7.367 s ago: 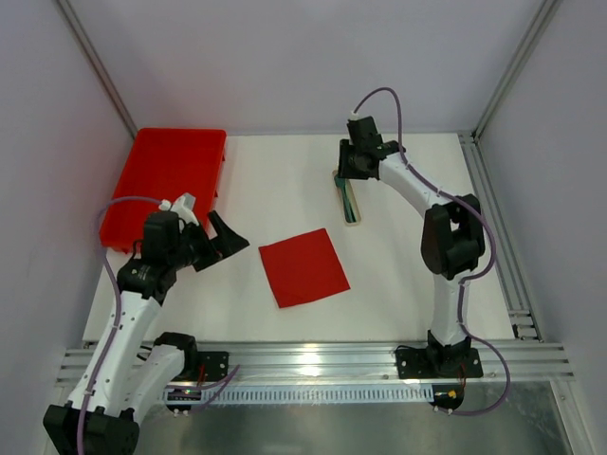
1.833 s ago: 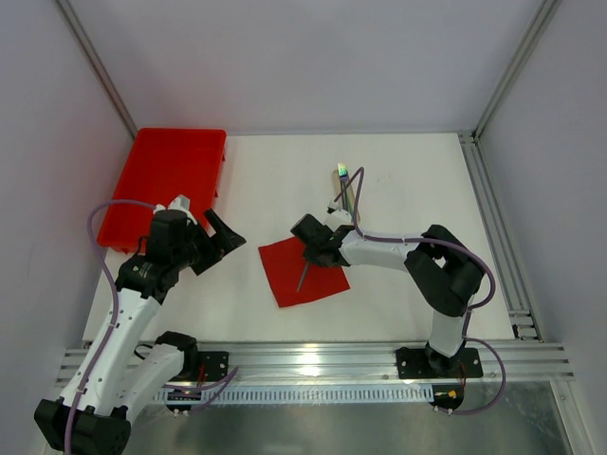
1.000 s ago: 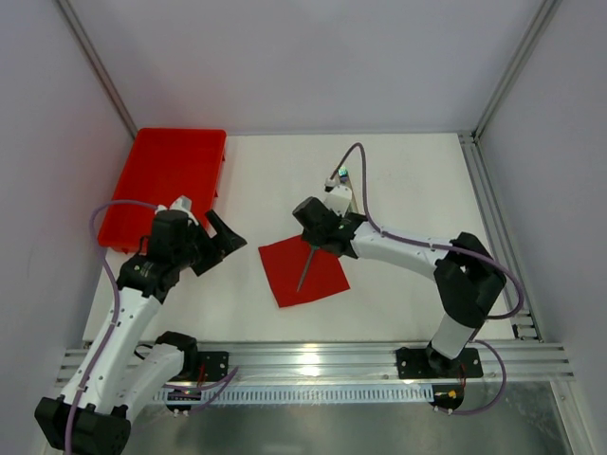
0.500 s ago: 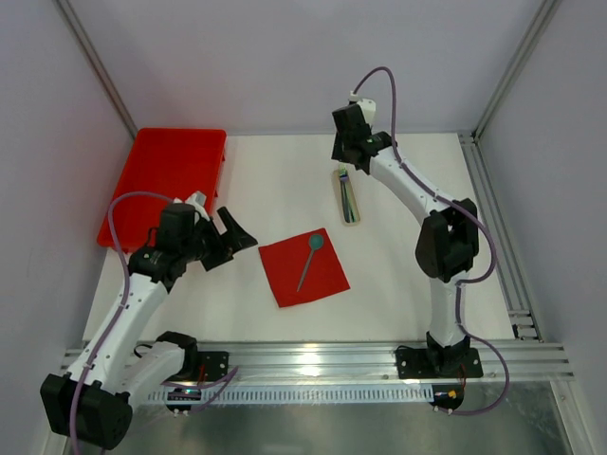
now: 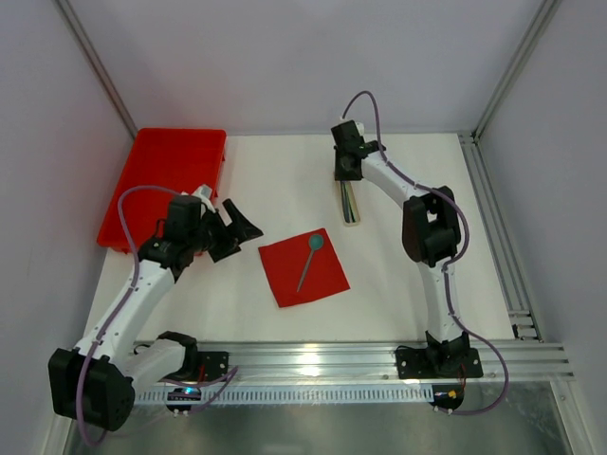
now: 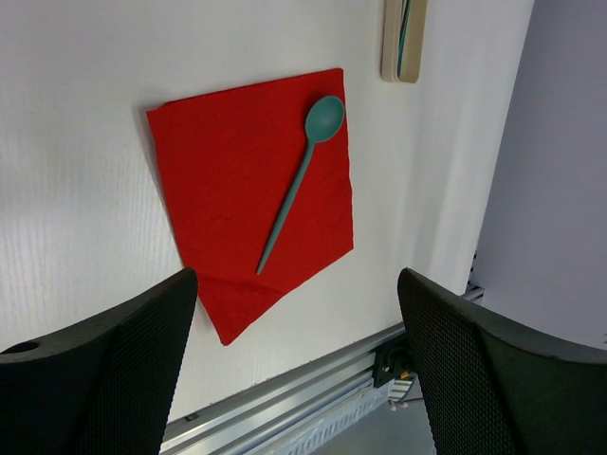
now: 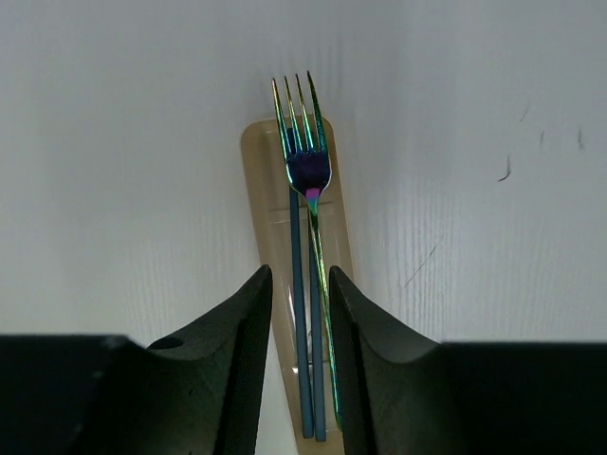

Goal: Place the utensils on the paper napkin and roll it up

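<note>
The red paper napkin (image 5: 302, 270) lies flat on the white table, also in the left wrist view (image 6: 237, 180). A teal spoon (image 5: 308, 256) lies diagonally on it, bowl toward the far right corner (image 6: 300, 175). The other teal utensils (image 5: 349, 199), a fork (image 7: 305, 171) among them, lie on a beige strip (image 7: 270, 199) at the far middle. My right gripper (image 5: 345, 169) hovers over them, fingers (image 7: 248, 303) narrowly apart, one on each side of the handles, gripping nothing (image 7: 298, 277). My left gripper (image 5: 243, 230) is wide open and empty left of the napkin (image 6: 296, 282).
A big red plastic tray (image 5: 166, 180) sits at the far left. The beige strip also shows in the left wrist view (image 6: 391, 47). Metal rails (image 5: 313, 358) run along the near edge and the right side. Walls close in the back and sides.
My right gripper left the spoon on the napkin and went back to the far strip, now lower over the remaining utensils. My left gripper edged toward the napkin.
</note>
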Robot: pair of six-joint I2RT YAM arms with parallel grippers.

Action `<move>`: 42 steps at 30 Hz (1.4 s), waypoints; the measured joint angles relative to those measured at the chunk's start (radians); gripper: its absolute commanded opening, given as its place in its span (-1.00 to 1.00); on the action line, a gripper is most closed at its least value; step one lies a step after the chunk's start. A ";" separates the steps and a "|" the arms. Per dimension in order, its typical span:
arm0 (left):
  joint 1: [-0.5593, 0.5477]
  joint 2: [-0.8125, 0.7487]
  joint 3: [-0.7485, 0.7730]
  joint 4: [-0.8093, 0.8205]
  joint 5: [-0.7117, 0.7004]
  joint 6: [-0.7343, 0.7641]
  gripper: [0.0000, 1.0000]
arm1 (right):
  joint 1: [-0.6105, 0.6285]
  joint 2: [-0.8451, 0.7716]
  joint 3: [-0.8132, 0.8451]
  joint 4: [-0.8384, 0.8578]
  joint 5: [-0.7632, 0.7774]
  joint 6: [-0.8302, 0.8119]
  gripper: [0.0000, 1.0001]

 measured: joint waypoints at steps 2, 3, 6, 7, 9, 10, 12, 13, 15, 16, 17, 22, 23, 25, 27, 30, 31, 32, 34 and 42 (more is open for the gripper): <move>0.000 0.007 -0.002 0.021 0.004 -0.004 0.74 | 0.001 0.028 0.008 -0.006 -0.009 -0.003 -0.37; 0.000 0.010 -0.005 0.032 0.006 -0.009 0.74 | 0.001 0.043 0.011 -0.011 -0.011 -0.005 -0.38; 0.000 0.022 -0.011 0.048 0.017 -0.018 0.73 | 0.001 0.074 0.013 -0.023 -0.019 -0.007 -0.39; 0.000 0.027 -0.013 0.052 0.021 -0.019 0.73 | 0.000 0.079 0.013 -0.025 -0.019 -0.008 -0.39; 0.000 0.034 -0.017 0.057 0.026 -0.019 0.73 | 0.000 0.084 0.013 -0.029 -0.022 -0.008 -0.39; 0.000 0.034 -0.019 0.058 0.028 -0.019 0.73 | -0.002 0.084 0.013 -0.031 -0.024 -0.008 -0.39; 0.000 0.034 -0.020 0.059 0.031 -0.019 0.73 | -0.002 0.084 0.013 -0.029 -0.026 -0.008 -0.40; 0.000 0.034 -0.021 0.060 0.032 -0.019 0.74 | -0.003 0.084 0.013 -0.029 -0.029 -0.009 -0.40; 0.000 0.032 -0.026 0.062 0.032 -0.019 0.74 | -0.003 0.084 0.013 -0.030 -0.033 -0.008 -0.42; 0.000 0.031 -0.028 0.062 0.032 -0.019 0.73 | -0.003 0.085 0.013 -0.029 -0.034 -0.008 -0.46; 0.000 0.029 -0.031 0.062 0.032 -0.018 0.73 | -0.003 0.085 0.013 -0.030 -0.034 -0.009 -0.47; 0.000 0.016 -0.038 0.062 0.032 -0.018 0.74 | -0.003 0.085 0.013 -0.030 -0.036 -0.008 -0.54; 0.000 0.014 -0.038 0.062 0.032 -0.018 0.74 | -0.003 0.085 0.013 -0.030 -0.036 -0.009 -0.55; 0.000 0.011 -0.039 0.062 0.032 -0.018 0.74 | -0.003 0.085 0.014 -0.031 -0.035 -0.009 -0.55; 0.000 0.010 -0.039 0.062 0.032 -0.018 0.74 | -0.003 0.087 0.019 -0.032 -0.035 -0.009 -0.55; 0.000 0.010 -0.040 0.062 0.032 -0.017 0.74 | -0.003 0.093 0.031 -0.036 -0.034 -0.009 -0.55; 0.000 0.010 -0.040 0.062 0.032 -0.017 0.74 | -0.003 0.095 0.033 -0.036 -0.034 -0.009 -0.55; 0.000 0.010 -0.041 0.063 0.032 -0.017 0.74 | -0.003 0.097 0.035 -0.037 -0.032 -0.009 -0.55; 0.000 0.010 -0.044 0.063 0.032 -0.017 0.74 | -0.003 0.101 0.037 -0.038 -0.032 -0.009 -0.56; 0.000 0.010 -0.052 0.063 0.032 -0.017 0.75 | -0.005 0.122 0.048 -0.053 -0.026 -0.011 -0.55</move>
